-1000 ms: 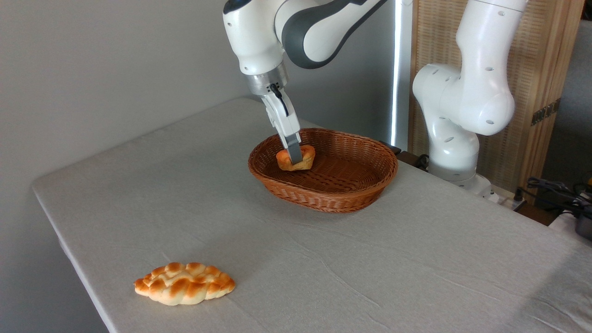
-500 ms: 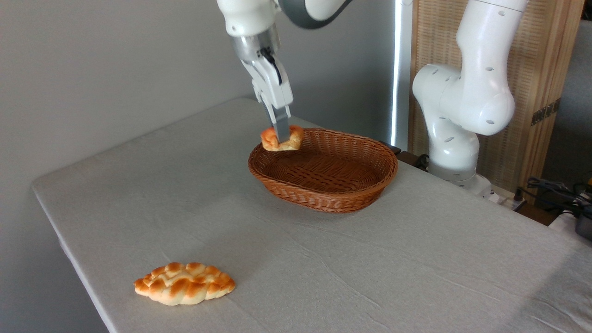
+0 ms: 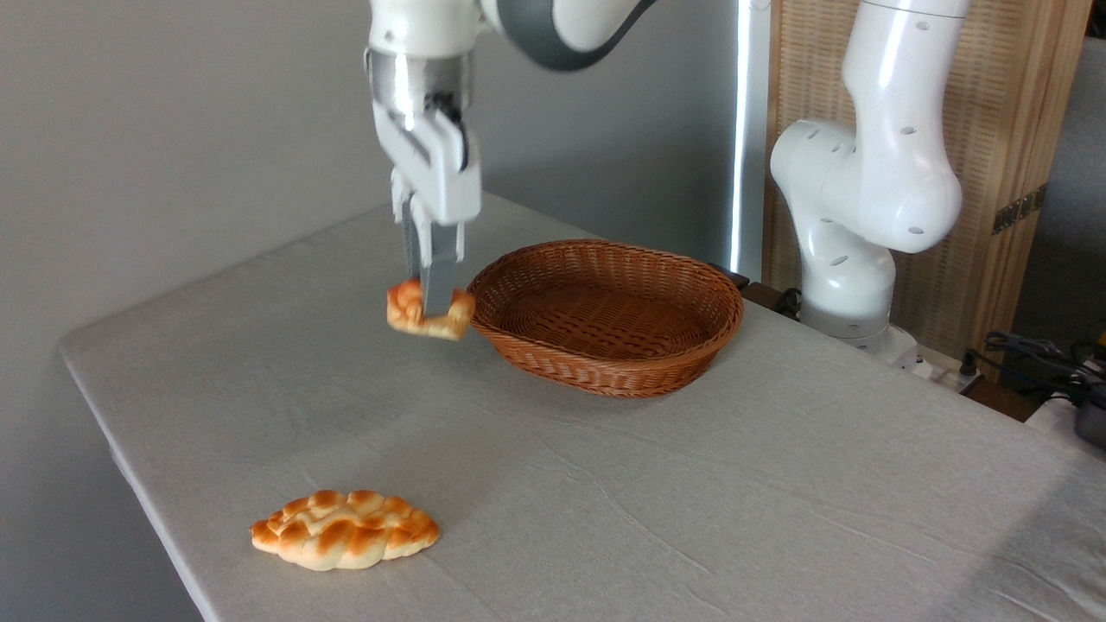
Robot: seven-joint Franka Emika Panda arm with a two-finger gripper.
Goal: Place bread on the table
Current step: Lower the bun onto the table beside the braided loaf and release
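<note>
Orange-brown bread (image 3: 429, 312) hangs in the pincer (image 3: 430, 304), which is clenched on it from above with its 2 grey fingers (image 3: 439, 275) pointing straight down. One finger crosses the front of the bun; the other is partly hidden behind it. The bun looks a little blurred and tilted, its paler base turned down and toward the right. It is held in the air, clear of the bench (image 3: 605, 484), whose light grey cloth shows open space directly below the pincer.

Just to the right of the pincer sits the brown wicker basket (image 3: 605, 315), its near-left rim close beside the bun but, as far as the view shows, not touching it. Nothing lies inside the basket. The bun is outside the rim, on its left.

Well below and to the left of the pincer, near the front edge of the bench, lies 1 flat braided loaf (image 3: 345, 529) with pale edges, resting on the cloth and well apart from both bun and basket.

Above the pincer rises the white wrist of the arm (image 3: 423, 52), with a grey joint band to its upper right. Far to the right of the pincer stands the arm's white base (image 3: 851, 233), behind the bench's far edge, in front of a slatted wooden screen (image 3: 1011, 155).
</note>
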